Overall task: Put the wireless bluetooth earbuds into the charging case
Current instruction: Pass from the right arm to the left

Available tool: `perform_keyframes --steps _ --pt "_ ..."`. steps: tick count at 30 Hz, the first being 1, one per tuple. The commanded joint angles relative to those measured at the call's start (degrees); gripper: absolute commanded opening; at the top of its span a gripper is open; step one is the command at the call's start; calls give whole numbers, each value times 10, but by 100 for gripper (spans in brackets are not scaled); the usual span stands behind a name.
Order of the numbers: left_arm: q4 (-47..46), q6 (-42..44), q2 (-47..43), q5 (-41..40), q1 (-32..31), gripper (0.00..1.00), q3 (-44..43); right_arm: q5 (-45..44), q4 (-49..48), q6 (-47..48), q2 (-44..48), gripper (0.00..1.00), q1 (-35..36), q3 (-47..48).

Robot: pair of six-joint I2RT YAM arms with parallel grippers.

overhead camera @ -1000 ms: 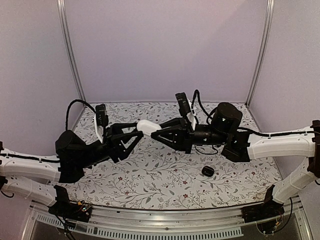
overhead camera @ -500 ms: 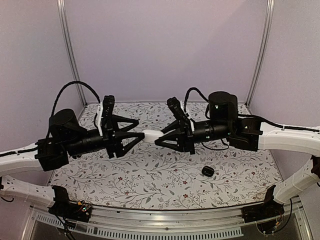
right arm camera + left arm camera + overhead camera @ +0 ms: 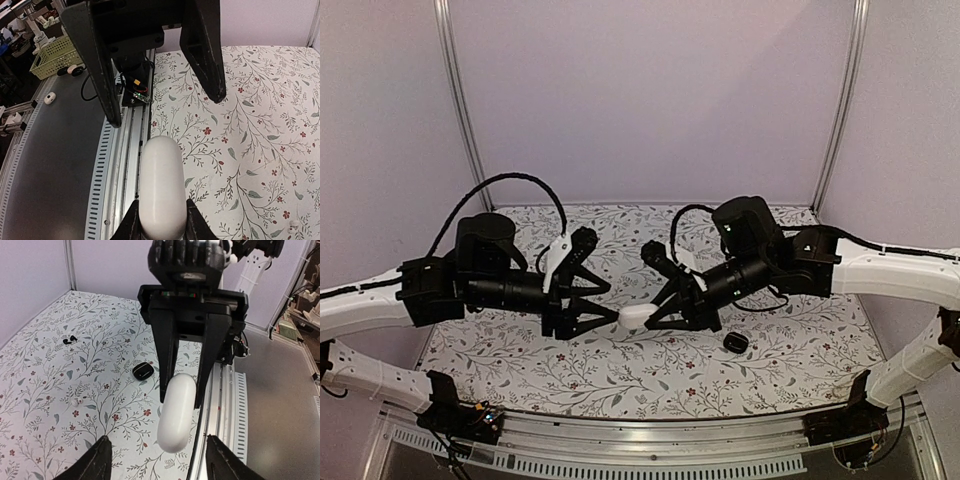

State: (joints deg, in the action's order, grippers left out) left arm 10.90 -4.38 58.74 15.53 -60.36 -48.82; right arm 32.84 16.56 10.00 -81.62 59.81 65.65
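While it sank with its partner toward the near edge, the left gripper (image 3: 613, 306) hung spread facing the white charging case (image 3: 635, 316), which the right gripper (image 3: 181, 399) pinched; the earbuds (image 3: 67, 340) lay on the floral cloth (image 3: 40, 390), well apart, so insertion seemed not yet begun.

The white case (image 3: 161, 187) is smooth plastic with a soft gloss. The left gripper (image 3: 165, 111) and the right gripper (image 3: 181, 400) both look like matt black plastic. The table (image 3: 650, 370) has a matt floral-printed covering; whether it is cloth or paper I cannot tell. The black case (image 3: 142, 371) shines slightly. The front rail (image 3: 650, 455) is dull, slotted metal
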Motion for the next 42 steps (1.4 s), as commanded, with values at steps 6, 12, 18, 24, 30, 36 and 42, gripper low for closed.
perform_keyframes --steps 6,12,18,24,30,36,42 --pt "69 31 44 74 -3 63 -48 -13 104 37 -26 2 12 48" --pt "70 41 72 89 -5 63 -61 -6 113 41 -32 2 14 60" --pt "70 43 95 98 -10 62 -67 8 107 41 -30 2 16 61" --pt "55 43 102 110 -11 57 -62 12 109 43 -32 2 18 63" --pt "50 43 112 121 -12 54 -62 14 108 44 -34 2 17 65" --pt "38 43 110 126 -14 45 -56 14 106 45 -34 2 17 64" --pt "10 37 100 132 -14 28 -40 25 86 40 -27 7 16 56"
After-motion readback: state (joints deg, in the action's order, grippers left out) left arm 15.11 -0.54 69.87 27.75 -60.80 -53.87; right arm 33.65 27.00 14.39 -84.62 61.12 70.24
